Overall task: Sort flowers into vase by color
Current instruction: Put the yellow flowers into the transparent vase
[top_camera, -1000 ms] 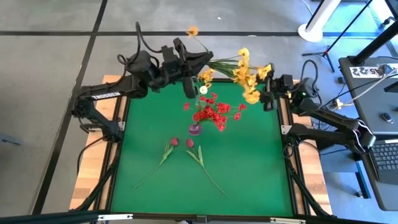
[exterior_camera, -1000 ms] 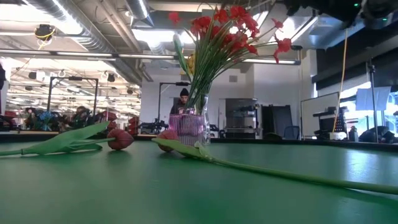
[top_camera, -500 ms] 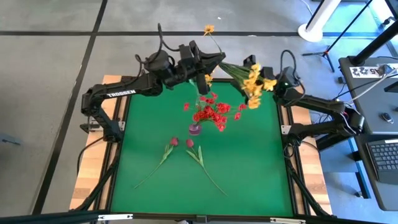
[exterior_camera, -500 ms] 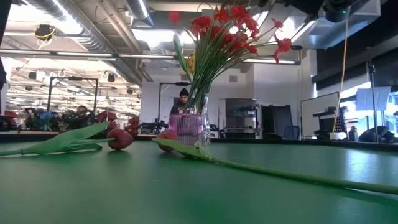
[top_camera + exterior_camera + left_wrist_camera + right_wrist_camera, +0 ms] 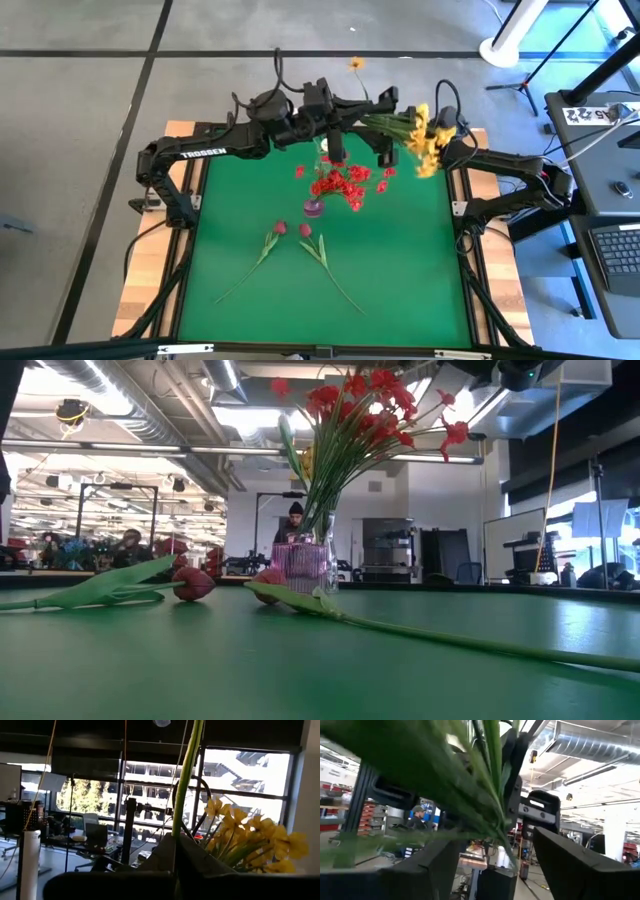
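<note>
On the green tabletop (image 5: 400, 270) a small purple vase (image 5: 313, 208) is seen just far of the middle, filled with red flowers (image 5: 342, 183) whose blossoms spread up and to the right of it. Two dark red buds (image 5: 292, 229) on long green stems are laid flat on the tabletop just near of the vase, their stems spreading toward the near edge. In the low view the same vase (image 5: 300, 565) is seen upright with the red blossoms (image 5: 365, 400) high above it.

Above the far edge, both arms are raised. The left pincer (image 5: 340, 112) is shut on a bunch of yellow flowers (image 5: 357, 63), one thin stem (image 5: 187, 772) seen running up from between the fingers. The right pincer (image 5: 392, 127) is open around the stems of the same yellow bunch (image 5: 425, 140), held in the air to the right of the vase; the green stems (image 5: 470, 785) are seen between its fingers (image 5: 580, 865).
</note>
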Robot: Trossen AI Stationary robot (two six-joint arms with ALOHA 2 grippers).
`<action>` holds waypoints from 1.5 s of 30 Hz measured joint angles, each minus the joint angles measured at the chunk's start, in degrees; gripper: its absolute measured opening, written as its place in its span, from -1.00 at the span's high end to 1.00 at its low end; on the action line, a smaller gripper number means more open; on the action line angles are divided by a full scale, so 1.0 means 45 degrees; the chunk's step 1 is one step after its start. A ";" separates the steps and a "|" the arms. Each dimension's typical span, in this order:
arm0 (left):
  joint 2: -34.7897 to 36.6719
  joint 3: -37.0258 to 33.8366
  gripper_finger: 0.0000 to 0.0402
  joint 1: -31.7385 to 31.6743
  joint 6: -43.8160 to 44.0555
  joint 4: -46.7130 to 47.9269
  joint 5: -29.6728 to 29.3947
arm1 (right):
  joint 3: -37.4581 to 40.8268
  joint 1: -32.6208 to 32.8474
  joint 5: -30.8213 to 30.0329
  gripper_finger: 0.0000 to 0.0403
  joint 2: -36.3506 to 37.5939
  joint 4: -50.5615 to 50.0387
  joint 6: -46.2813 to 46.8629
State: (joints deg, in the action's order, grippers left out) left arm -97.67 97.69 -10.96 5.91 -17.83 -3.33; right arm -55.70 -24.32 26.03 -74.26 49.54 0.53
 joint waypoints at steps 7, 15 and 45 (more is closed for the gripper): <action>-0.0049 0.0000 1.00 0.0005 -0.0200 0.0411 -0.0374 | 0.0000 -0.0005 0.0007 0.19 -0.0005 -0.0298 0.0101; -0.0038 0.0005 0.99 0.0005 -0.0617 0.1248 -0.0845 | 0.0000 -0.0010 0.0027 0.91 -0.0010 -0.0511 0.0143; 0.6189 -0.4058 0.49 0.0918 -0.2705 0.7533 -0.5839 | -0.0005 -0.4812 -0.1793 0.94 0.1627 -0.8446 -0.1322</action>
State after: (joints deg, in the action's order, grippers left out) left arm -69.82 79.43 -6.83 -6.26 16.07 -29.60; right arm -55.72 -45.97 17.96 -66.94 11.53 -5.42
